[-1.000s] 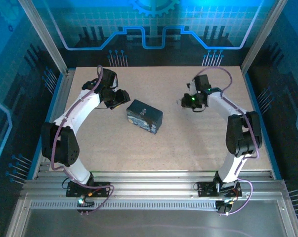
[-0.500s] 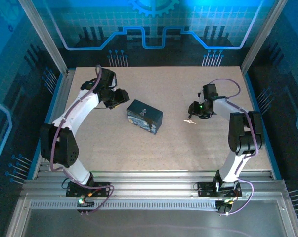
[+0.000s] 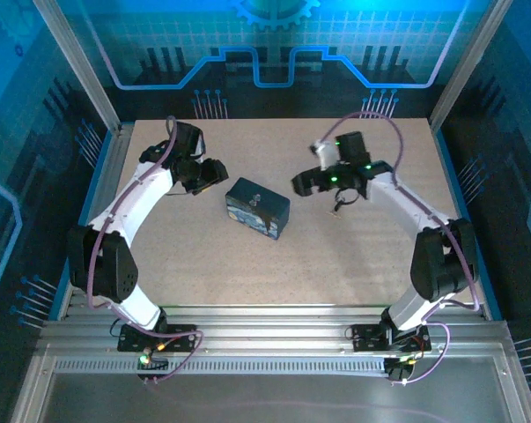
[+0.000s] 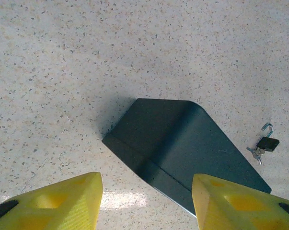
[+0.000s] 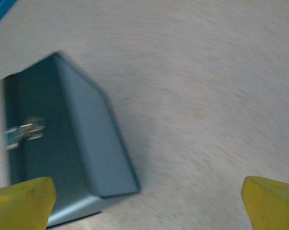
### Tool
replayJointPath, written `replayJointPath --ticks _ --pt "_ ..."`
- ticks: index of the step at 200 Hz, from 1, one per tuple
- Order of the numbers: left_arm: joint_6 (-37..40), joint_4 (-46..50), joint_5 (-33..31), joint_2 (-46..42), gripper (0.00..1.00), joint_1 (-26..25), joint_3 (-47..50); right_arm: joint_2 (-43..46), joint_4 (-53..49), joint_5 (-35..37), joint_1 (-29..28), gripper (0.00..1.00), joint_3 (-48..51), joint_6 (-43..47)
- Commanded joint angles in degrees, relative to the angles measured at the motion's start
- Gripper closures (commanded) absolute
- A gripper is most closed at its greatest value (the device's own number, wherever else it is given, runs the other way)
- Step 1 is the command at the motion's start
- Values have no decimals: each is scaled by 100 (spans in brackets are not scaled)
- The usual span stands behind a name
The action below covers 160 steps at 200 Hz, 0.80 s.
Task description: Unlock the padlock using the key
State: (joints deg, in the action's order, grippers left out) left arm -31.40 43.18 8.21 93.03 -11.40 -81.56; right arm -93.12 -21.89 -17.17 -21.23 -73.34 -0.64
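Observation:
The padlock (image 4: 267,143) is a tiny dark-looking body with a silver hooked loop, and a small key hangs at its lower side. It lies on the table to the right of the box, and shows as a small speck (image 3: 338,208) in the top view. My right gripper (image 3: 303,183) hovers left of it and apart from it, pointing at the box. Its yellow fingers (image 5: 24,197) are wide open and empty in the blurred right wrist view. My left gripper (image 3: 214,173) stands open at the box's left end, with its yellow fingertips (image 4: 70,201) either side of the box corner.
The dark blue swirl-painted box (image 3: 257,208) sits mid-table between the arms, its silver latch (image 5: 25,130) facing up. The speckled tabletop (image 3: 335,264) runs to metal frame posts and blue walls at the back, left and right.
The right arm rose from low beside the padlock and swung left toward the box, leaving the padlock on the table. The left arm has hardly moved.

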Motion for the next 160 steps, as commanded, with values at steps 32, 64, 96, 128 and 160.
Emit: replayJointPath --ticks 32,64,96,128,160 --pt "72 182 -47 -231 47 58 33 -259 -197 130 -944 0 -242 1578" --pt "64 174 -55 -231 47 61 42 -766 -664 538 -1193 0 -714 1813" --pt "63 165 -65 -238 47 59 61 -877 -611 409 -1245 0 -728 1778" --pt "61 165 -56 -232 47 59 53 -1033 -671 719 -1325 0 -826 1799" --pt "72 161 -60 -242 47 59 44 -1236 -789 1068 -1417 0 -917 1946"
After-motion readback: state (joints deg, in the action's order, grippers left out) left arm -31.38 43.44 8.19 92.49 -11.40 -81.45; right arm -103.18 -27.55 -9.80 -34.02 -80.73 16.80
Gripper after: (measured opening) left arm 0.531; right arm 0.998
